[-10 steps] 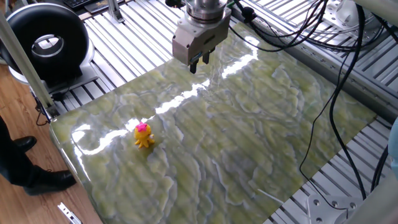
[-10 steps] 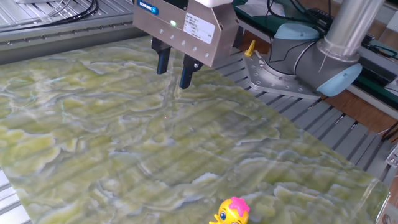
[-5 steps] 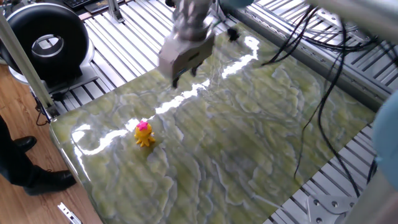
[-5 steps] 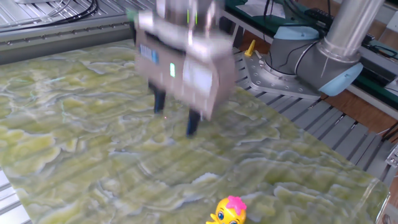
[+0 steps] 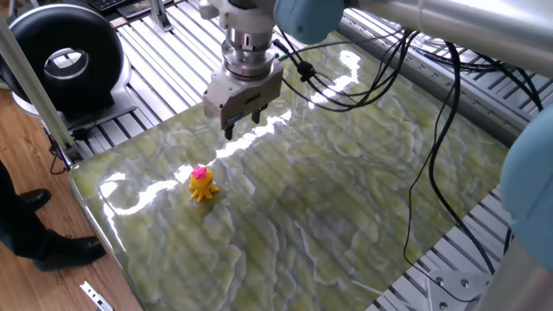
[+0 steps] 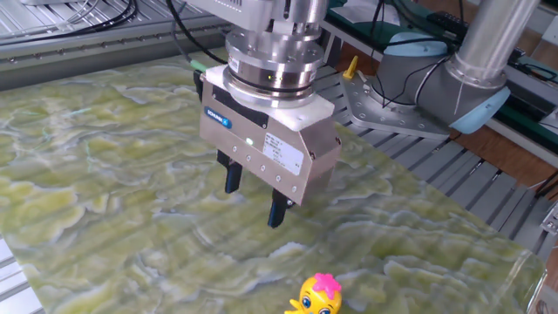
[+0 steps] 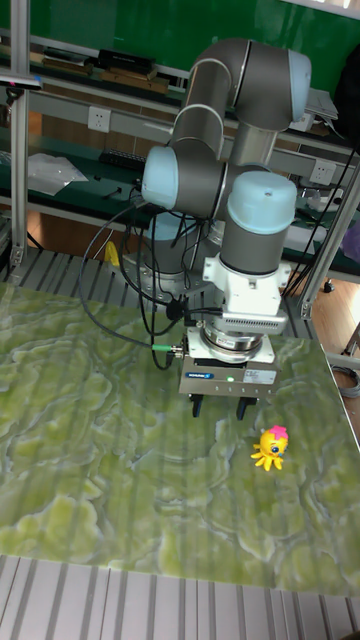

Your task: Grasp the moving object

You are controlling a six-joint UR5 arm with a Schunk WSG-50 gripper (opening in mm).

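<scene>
1. Since a second ago the gripper (image 5: 243,128) has swung away from the far side of the slab and come down toward the near corner, closing much of the gap to the toy.
2. Half a second back it was a blur in mid-travel; now both fixed views show it sharp.
3. Meanwhile the yellow toy figure (image 5: 201,185) has barely shifted on the green marbled tabletop (image 5: 346,199), sitting close to where it was.
4. From where I stand, the gripper (image 6: 253,195) hangs above the slab with its two dark fingers (image 6: 277,210) pointing straight down and spread apart, nothing between them.
5. Its fingertips look clear of the surface, though I cannot say by how much.
6. On the tabletop (image 6: 105,201) the toy (image 6: 317,295) stands upright, pink tuft on top and small legs splayed below, near the gripper but apart from it.
7. Seen in the tall fixed view, the figure (image 7: 270,448) lies just past the gripper (image 7: 232,404) toward the right edge of the tabletop (image 7: 90,440).
8. Black cables (image 5: 432,130) loop from the arm across the slab's far side.
9. A round black device (image 5: 60,56) sits on the ribbed metal frame beyond the table's left corner.
</scene>
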